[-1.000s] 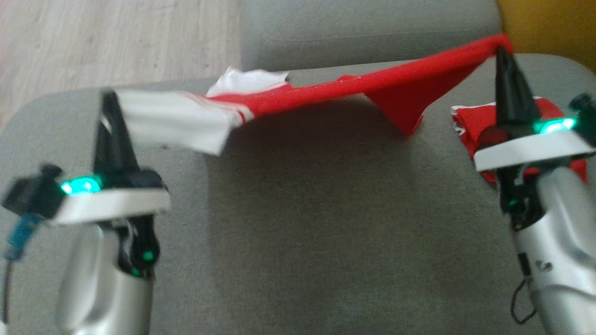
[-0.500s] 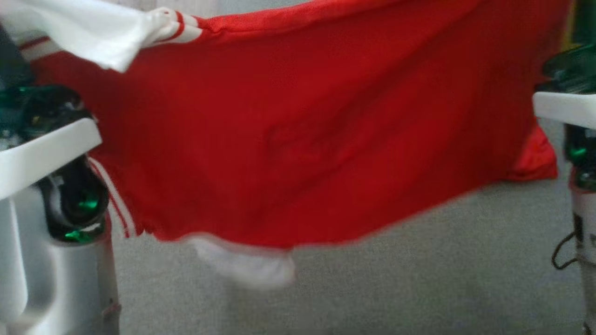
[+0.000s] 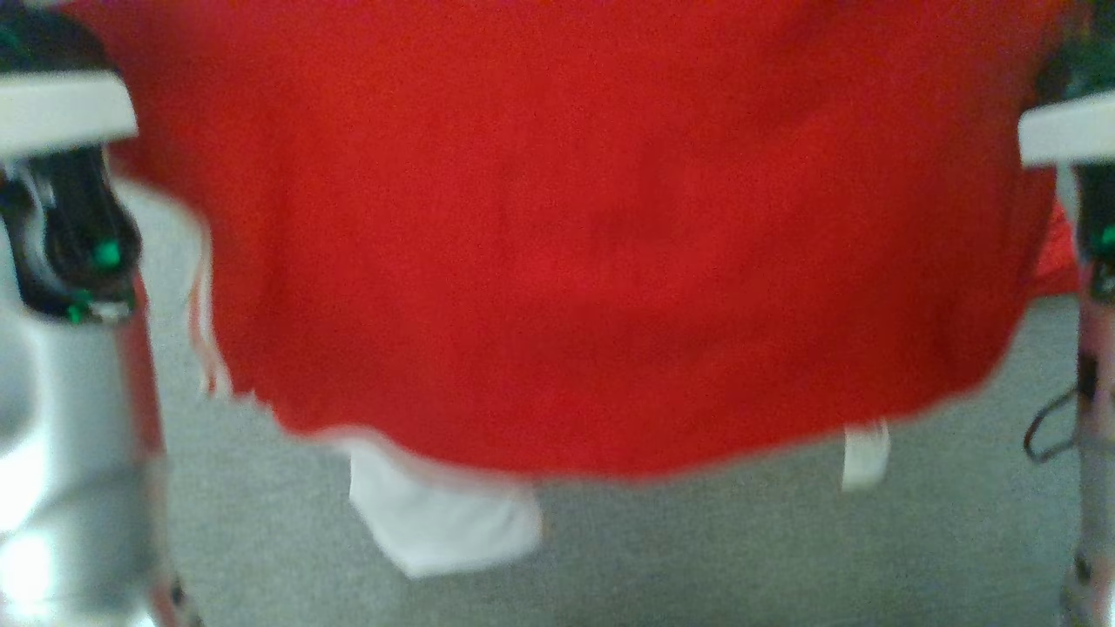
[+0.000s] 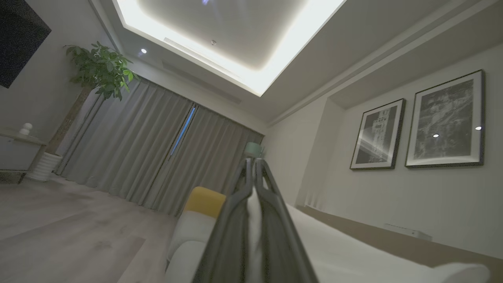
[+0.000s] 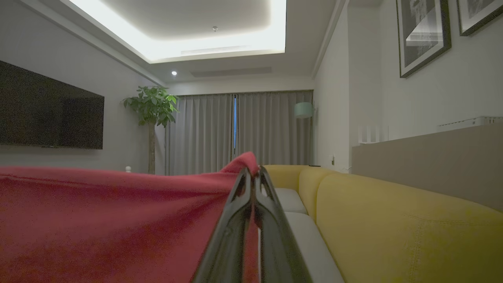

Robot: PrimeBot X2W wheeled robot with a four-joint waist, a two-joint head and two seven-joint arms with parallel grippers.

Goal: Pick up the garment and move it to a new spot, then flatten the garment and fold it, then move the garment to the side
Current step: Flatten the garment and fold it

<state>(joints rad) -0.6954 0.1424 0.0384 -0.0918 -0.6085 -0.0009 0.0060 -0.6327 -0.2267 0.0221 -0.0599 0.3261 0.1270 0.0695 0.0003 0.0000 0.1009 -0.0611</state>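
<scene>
Head view: red fabric garment w/ white trim (image 3: 592, 261) hangs; left gripper (image 4: 253, 163) & right gripper (image 5: 253, 171) clamp its edges; thin pinch may slip.

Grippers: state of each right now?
Left gripper: shut on the garment, at its white part.
Right gripper: shut on the garment's red edge.

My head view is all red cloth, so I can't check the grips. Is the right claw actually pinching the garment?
Observer: Yes, the right wrist view shows the right claw shut on a bunched corner of the red garment.
Operator: And the left?
Observer: The left claw is shut too, with white cloth pinched in it.
Operator: What's beyond the right claw?
Observer: A yellow sofa, off to that view's right.
</scene>
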